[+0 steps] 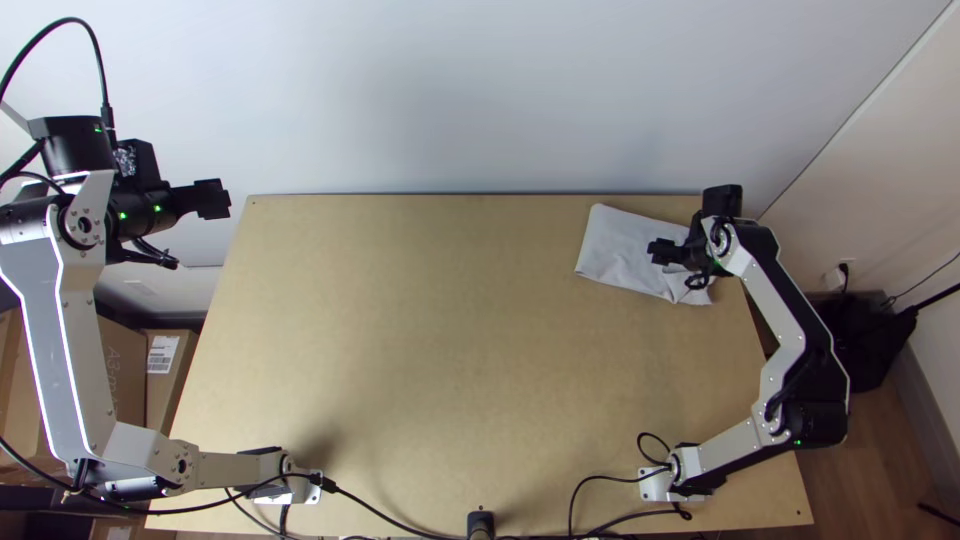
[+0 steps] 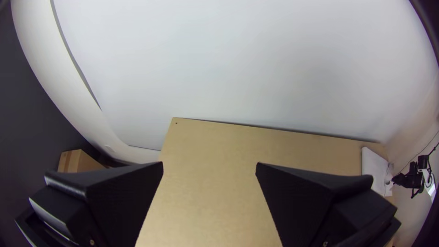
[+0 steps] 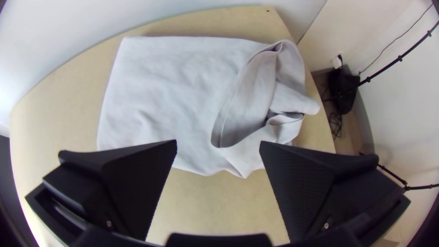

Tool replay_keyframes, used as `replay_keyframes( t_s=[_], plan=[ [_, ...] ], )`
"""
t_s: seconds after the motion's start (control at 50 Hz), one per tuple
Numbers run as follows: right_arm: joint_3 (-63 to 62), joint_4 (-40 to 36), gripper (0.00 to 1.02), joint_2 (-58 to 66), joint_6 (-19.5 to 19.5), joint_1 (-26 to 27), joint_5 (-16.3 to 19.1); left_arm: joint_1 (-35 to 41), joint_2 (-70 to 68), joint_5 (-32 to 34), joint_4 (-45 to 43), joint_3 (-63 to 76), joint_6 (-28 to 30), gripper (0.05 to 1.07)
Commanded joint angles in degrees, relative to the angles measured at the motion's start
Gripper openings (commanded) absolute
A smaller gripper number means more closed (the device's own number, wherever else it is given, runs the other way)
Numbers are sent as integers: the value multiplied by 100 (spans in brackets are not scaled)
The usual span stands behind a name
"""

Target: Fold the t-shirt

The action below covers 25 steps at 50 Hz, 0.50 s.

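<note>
A pale wall (image 1: 450, 90) runs across the top of the frame. Below it stands the light wooden table (image 1: 430, 350), occupying most of the middle and lower frame. From where I stand, the left arm (image 1: 75, 340) rises along the left side, and the right arm (image 1: 800, 340) bends up the right side. Cardboard boxes (image 1: 120, 370) are noted at the left edge, beside the table.

The t-shirt (image 1: 625, 250) lies at the upper right of the frame, on the table near its far right corner. Condition: largely flat, folded into a rough rectangle, with one end turned back and rumpled.

Left gripper (image 1: 212, 198): upper left, just beside the table's far left corner; released, fingers wide apart, grasping nothing. Right gripper (image 1: 662, 252): upper right, over the t-shirt; likewise released, fingers parted, no cloth between its pads.
</note>
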<state>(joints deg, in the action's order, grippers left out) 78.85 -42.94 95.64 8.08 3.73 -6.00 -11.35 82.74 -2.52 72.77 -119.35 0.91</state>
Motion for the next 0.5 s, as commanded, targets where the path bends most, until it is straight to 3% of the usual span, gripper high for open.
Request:
replay_keyframes(
  t_s=[0.0,0.14,0.26,0.48],
  plan=[
    [307,-74,85,412,124,-135,-42,-77,-109,59,-61,43,103,103],
    [614,-145,84,834,229,-214,-50,-192,-91,94,-114,105,164,103],
    [807,-189,69,1115,317,-214,-200,-244,-83,94,-149,131,208,103],
    [904,-303,69,1379,370,-162,-507,-455,-47,226,-176,140,261,103]
  ],
)
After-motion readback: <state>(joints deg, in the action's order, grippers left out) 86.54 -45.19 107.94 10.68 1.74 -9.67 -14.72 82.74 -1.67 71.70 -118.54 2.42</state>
